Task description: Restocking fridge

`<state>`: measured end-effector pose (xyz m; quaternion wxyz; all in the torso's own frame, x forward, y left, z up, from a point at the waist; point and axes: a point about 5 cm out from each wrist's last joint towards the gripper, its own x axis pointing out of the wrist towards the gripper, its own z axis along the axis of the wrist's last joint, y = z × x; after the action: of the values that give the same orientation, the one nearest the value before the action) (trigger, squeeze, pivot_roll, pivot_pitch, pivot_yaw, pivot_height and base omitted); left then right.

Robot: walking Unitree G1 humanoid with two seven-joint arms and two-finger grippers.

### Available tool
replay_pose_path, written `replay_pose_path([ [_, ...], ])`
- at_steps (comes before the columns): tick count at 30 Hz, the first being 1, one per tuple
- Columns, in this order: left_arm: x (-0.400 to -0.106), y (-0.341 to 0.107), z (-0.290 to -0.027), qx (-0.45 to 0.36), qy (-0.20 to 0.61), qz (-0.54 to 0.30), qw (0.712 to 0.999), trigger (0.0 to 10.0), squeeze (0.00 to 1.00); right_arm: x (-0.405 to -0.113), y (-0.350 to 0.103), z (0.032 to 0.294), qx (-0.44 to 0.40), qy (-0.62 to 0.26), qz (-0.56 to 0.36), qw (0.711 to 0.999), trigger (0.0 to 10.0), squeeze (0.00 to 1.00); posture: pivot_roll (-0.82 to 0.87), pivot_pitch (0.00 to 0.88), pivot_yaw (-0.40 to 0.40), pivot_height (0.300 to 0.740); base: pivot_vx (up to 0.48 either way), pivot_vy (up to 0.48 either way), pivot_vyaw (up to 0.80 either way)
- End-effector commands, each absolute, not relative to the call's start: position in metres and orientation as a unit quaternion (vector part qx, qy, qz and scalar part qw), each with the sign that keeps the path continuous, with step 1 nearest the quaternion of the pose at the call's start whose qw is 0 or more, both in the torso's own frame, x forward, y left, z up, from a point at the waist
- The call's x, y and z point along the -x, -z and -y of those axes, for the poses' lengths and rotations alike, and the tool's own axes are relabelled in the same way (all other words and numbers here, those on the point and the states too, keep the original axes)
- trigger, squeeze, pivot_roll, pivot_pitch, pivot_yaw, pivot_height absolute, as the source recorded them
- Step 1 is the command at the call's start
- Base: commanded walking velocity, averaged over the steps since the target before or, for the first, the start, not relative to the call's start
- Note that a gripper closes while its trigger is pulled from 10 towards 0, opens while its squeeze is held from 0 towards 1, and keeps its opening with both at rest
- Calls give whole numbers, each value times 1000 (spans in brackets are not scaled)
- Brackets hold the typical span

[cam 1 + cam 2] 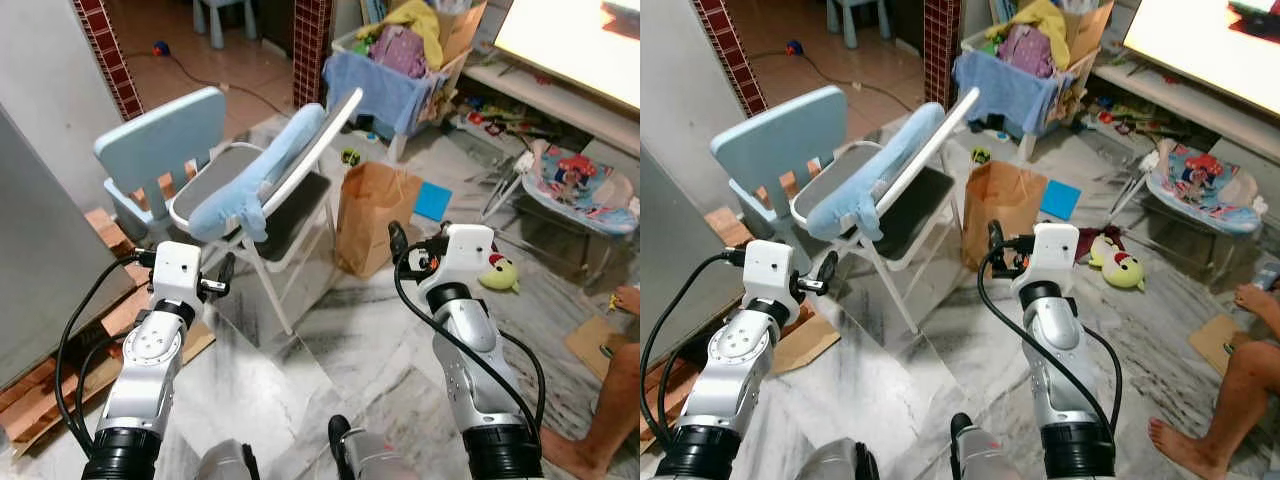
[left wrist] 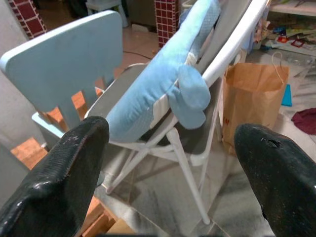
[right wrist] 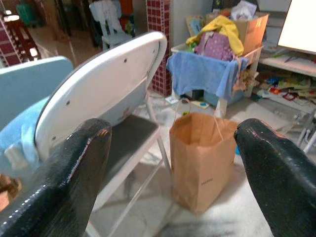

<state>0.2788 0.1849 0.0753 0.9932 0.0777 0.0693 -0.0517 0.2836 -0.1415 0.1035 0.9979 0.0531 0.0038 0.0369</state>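
Both arms are raised over the marble floor with nothing held: the left gripper [image 2: 163, 163] and the right gripper [image 3: 173, 163] each have their fingers spread wide. Just beyond, the brown paper bag [image 1: 372, 215] stands upright on the floor beside the folding chair [image 1: 265, 195]. It lies ahead and slightly left of the right gripper, which looks the nearer.

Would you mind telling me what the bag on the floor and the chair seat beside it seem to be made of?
The bag looks like matte brown kraft paper: creased sides, thin handle. The folding chair seems to be white-painted metal tubing with a dark, probably padded seat.
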Motion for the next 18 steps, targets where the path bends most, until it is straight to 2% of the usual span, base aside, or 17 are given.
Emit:
replay_pose_path([
  [1,-277,-75,-185,-84,55,-72,992,10000,0,-282,-106,145,-55,-26,-1,998,10000,0,-30,49,-6,740,-277,0,-800],
  [10,-276,-75,-184,-86,56,-71,992,10000,0,-275,-102,156,-52,-12,-6,999,10000,0,-22,37,-9,740,-281,0,-772],
  [14,-276,-75,-186,-88,55,-72,992,10000,0,-272,-99,162,-51,-3,-13,999,10000,0,-21,32,-10,740,-279,0,-453],
  [18,-277,-76,-185,-88,55,-72,992,10000,0,-272,-99,163,-51,-1,-14,999,10000,0,-19,27,-9,740,-279,0,0],
])
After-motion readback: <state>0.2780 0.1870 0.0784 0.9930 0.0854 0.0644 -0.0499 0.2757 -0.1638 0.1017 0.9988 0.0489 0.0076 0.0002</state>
